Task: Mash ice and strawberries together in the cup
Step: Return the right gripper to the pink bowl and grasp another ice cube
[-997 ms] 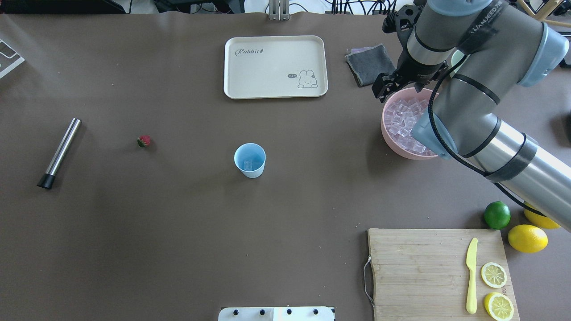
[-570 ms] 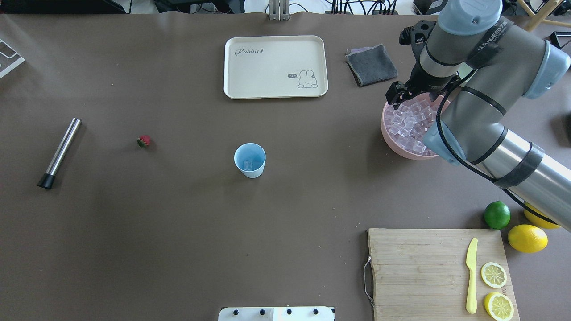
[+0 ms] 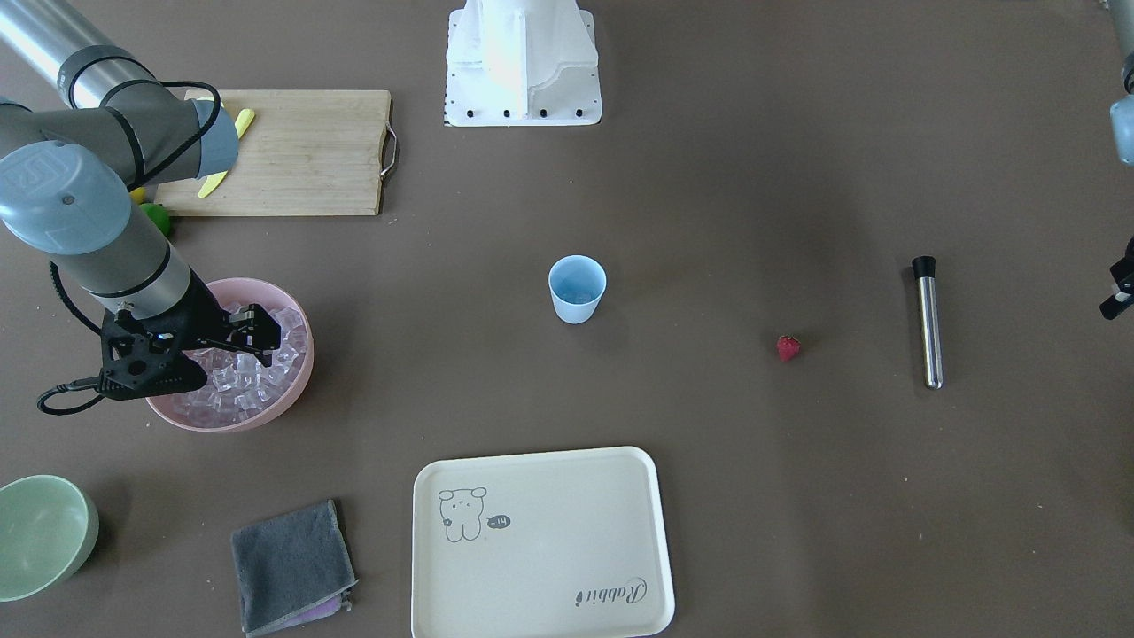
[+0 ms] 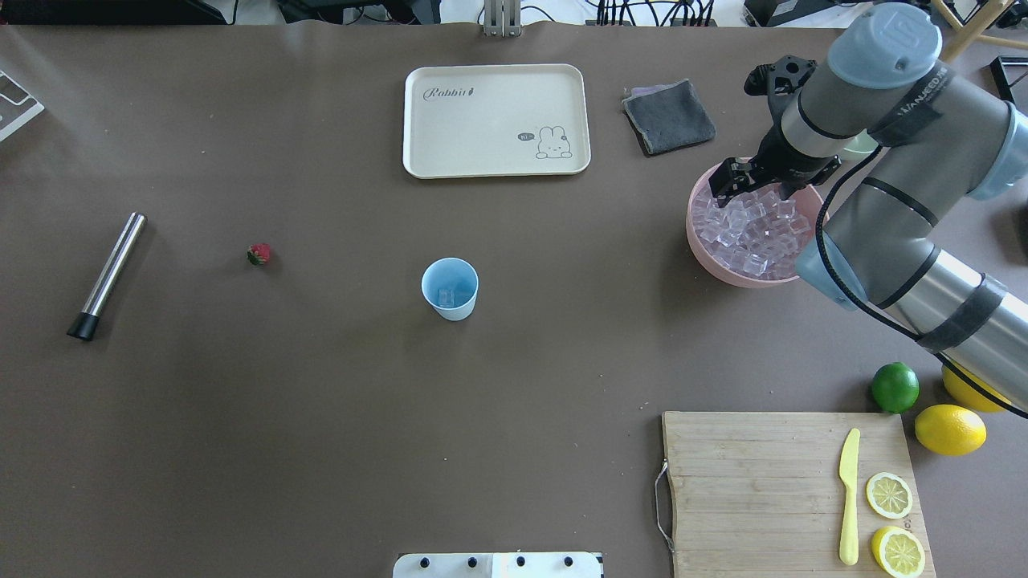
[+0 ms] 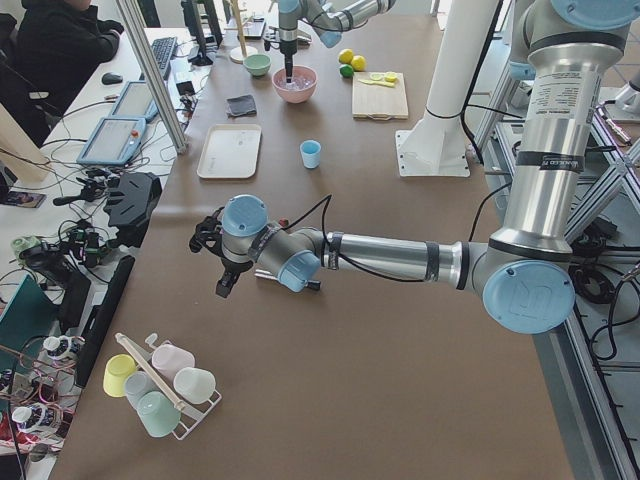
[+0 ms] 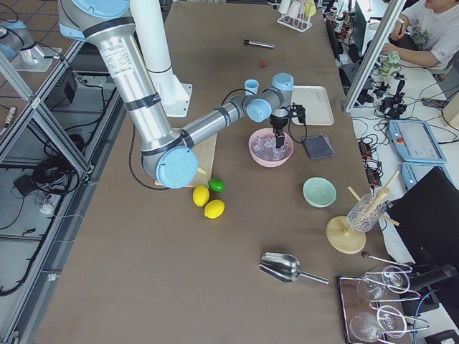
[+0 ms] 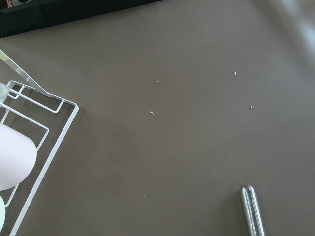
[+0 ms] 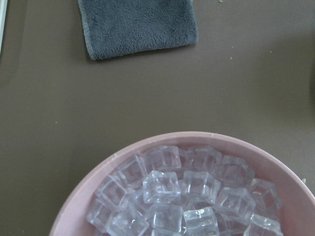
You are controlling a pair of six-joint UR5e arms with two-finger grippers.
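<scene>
The light-blue cup (image 4: pixel 450 287) (image 3: pixel 577 288) stands upright mid-table with one ice cube (image 4: pixel 446 298) in it. More ice (image 4: pixel 747 233) (image 8: pixel 182 196) fills the pink bowl (image 4: pixel 695 241) (image 3: pixel 301 377) at the right. My right gripper (image 4: pixel 751 191) (image 3: pixel 259 341) hangs just above the ice at the bowl's far side, open, with nothing between its fingers. A strawberry (image 4: pixel 259 254) (image 3: pixel 788 347) lies on the table left of the cup. My left gripper (image 3: pixel 1118 297) (image 5: pixel 224 283) is at the far left near a steel muddler (image 4: pixel 107 275) (image 7: pixel 253 211); its jaws cannot be made out.
A cream tray (image 4: pixel 496 120) and a grey cloth (image 4: pixel 668 116) lie at the back. The cutting board (image 4: pixel 755 482) with a yellow knife and lemon slices is front right, beside a lime (image 4: pixel 895 387) and lemons. A green bowl (image 3: pixel 44 532) sits beyond the pink bowl. A wire cup rack (image 7: pixel 29 147) stands far left.
My right gripper has moved to the right, from the pink bowl's far-left rim to over the ice. Cup, strawberry and muddler have not moved.
</scene>
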